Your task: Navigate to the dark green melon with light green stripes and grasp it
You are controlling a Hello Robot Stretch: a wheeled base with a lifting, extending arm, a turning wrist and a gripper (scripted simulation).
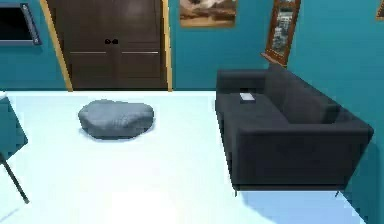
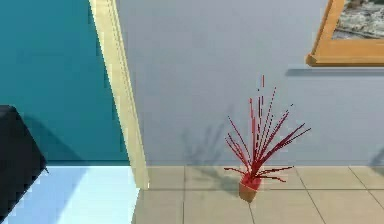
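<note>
Melon: I can't place it, so no bearing from the tool; tool state I can't tell either. Dark sofa [image 1: 290, 125] near right, grey cushion [image 1: 116, 118] left, doors [image 1: 110, 45] far.

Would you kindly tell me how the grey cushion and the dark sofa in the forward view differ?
Colour: the grey cushion is mid grey, while the dark sofa is nearly black.
Shape: the grey cushion is a low, rounded lump, while the dark sofa is boxy, with a back and arms.
Load: the dark sofa carries a small pale object on its seat, while the grey cushion carries nothing.
Both sit on the pale floor.
</note>
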